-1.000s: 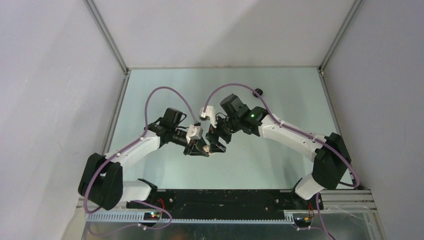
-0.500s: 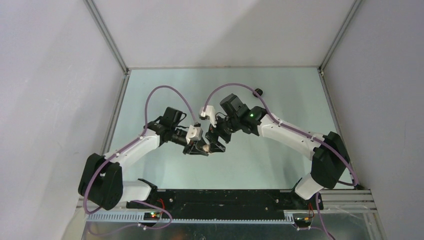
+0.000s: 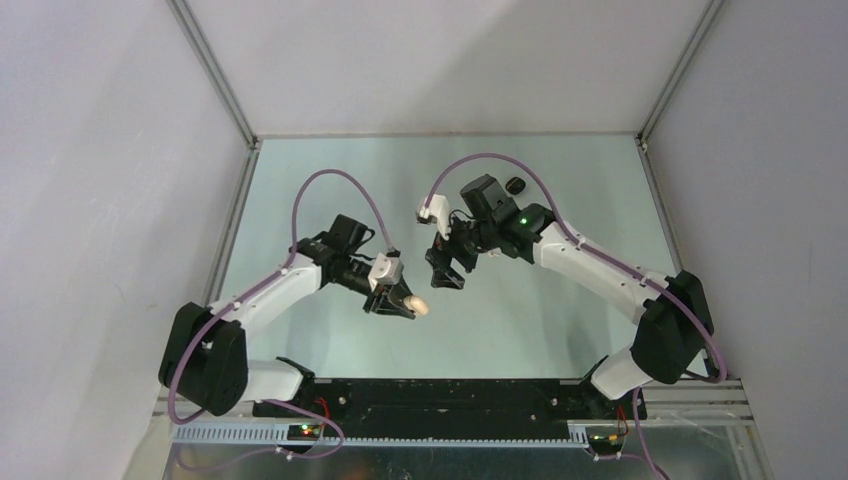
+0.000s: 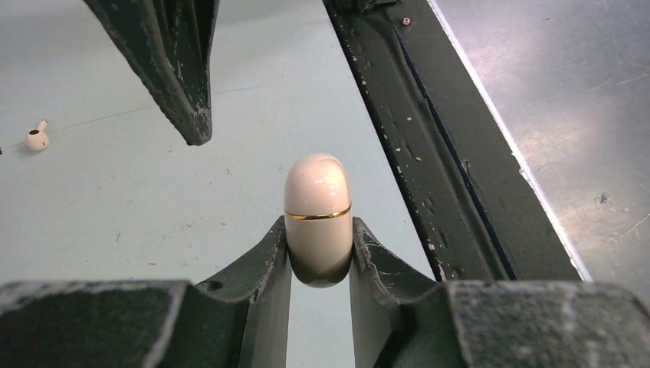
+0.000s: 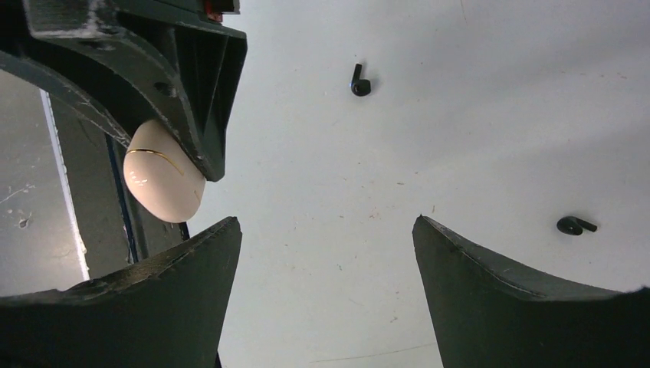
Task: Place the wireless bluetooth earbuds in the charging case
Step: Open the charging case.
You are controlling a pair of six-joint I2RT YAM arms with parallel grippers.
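My left gripper [image 4: 318,230] is shut on the charging case [image 4: 318,201], a cream capsule with a gold band, its lid closed. It holds the case well above the table, near the front rail [image 3: 420,308]. My right gripper [image 5: 326,230] stands open with nothing between its fingers, a little behind and to the right of the case [image 3: 447,272]. One cream earbud [image 4: 36,138] lies on the table at the left of the left wrist view. Two black earbuds [image 5: 360,83] [image 5: 575,225] lie on the table beyond the right gripper. The case [image 5: 163,184] also shows there, in the left gripper's fingers [image 5: 192,92].
A small black object [image 3: 515,185] sits on the table behind the right arm. The black front rail [image 4: 429,153] runs close beside the held case. Grey walls enclose the pale green table [image 3: 330,160] on three sides.
The right gripper has drawn back, up and to the right, away from the left gripper. The left gripper still holds the case in nearly the same spot.
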